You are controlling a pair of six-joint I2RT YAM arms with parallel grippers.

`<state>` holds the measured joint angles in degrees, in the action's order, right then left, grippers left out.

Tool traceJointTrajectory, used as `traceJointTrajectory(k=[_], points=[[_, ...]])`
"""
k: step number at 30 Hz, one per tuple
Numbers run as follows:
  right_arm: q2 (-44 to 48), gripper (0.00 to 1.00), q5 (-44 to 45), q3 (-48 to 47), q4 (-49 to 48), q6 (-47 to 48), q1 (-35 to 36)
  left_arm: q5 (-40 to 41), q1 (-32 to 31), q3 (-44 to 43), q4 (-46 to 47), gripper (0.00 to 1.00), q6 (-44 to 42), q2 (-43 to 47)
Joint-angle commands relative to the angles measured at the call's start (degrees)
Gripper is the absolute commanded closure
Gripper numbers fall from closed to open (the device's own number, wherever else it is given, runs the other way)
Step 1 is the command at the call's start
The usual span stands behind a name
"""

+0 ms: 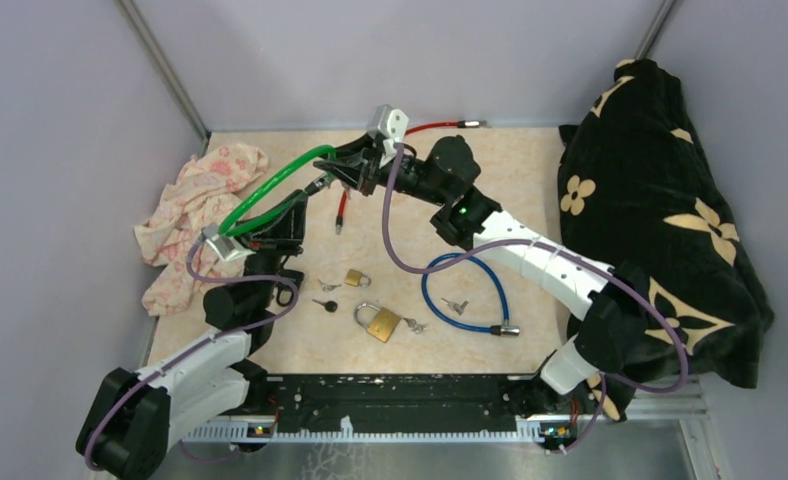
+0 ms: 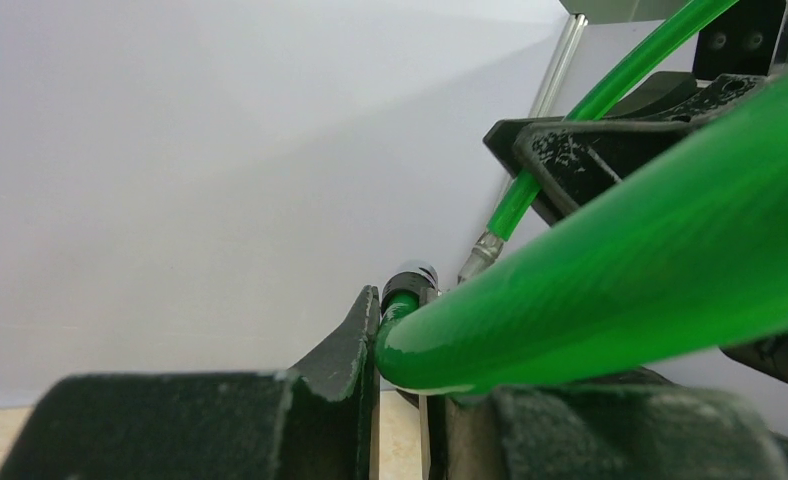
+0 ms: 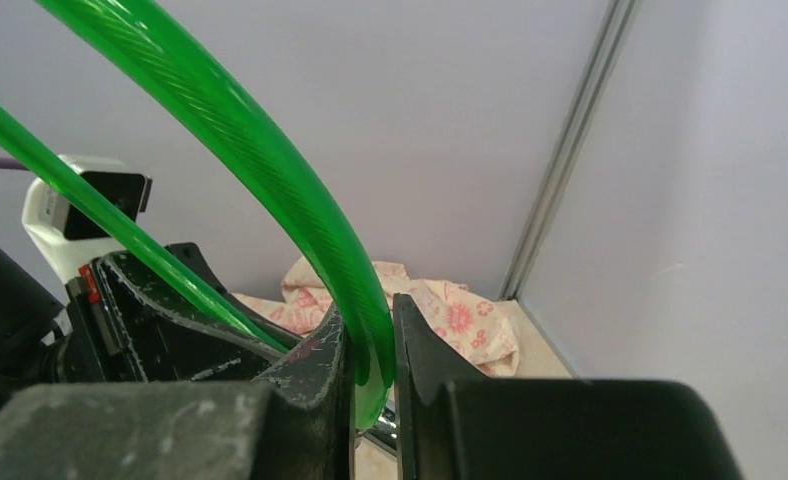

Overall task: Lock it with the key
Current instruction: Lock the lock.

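A green cable lock [image 1: 270, 187] hangs in the air over the left back of the table, held between both arms. My left gripper [image 1: 292, 212] is shut on the thick green cable [image 2: 610, 300] close to its black-and-chrome lock end [image 2: 410, 276]. The cable's bare metal tip [image 2: 479, 257] shows just beyond. My right gripper [image 1: 338, 175] is shut on another stretch of the same cable [image 3: 365, 340]. A black-headed key [image 1: 327, 304] lies on the table below, apart from both grippers.
On the table lie a small brass padlock [image 1: 357, 277], a larger padlock [image 1: 380, 322] with keys [image 1: 416, 325], a blue cable lock [image 1: 465, 290] and a red cable lock [image 1: 342, 210]. A floral cloth [image 1: 195, 215] sits left, a black flowered blanket [image 1: 660, 200] right.
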<state>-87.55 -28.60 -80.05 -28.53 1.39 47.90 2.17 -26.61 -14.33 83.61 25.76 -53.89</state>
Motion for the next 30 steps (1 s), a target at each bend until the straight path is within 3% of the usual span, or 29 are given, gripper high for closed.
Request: traceJointTrajectory(k=[1, 13, 30], points=[[-0.69, 1.00, -2.78, -3.97, -2.93, 2.94, 1.36, 1.31, 0.11, -1.73, 2.38, 1.00, 4.06, 0.05], [-1.87, 1.00, -3.81, -7.28, -1.62, 5.90, 1.32, 1.15, 0.08, -1.82, 1.47, 1.00, 3.25, -0.24], [-4.12, 1.00, -2.57, -4.89, 0.31, 6.11, 1.32, 1.34, 0.18, -2.11, 1.64, 1.00, 2.88, -0.38]])
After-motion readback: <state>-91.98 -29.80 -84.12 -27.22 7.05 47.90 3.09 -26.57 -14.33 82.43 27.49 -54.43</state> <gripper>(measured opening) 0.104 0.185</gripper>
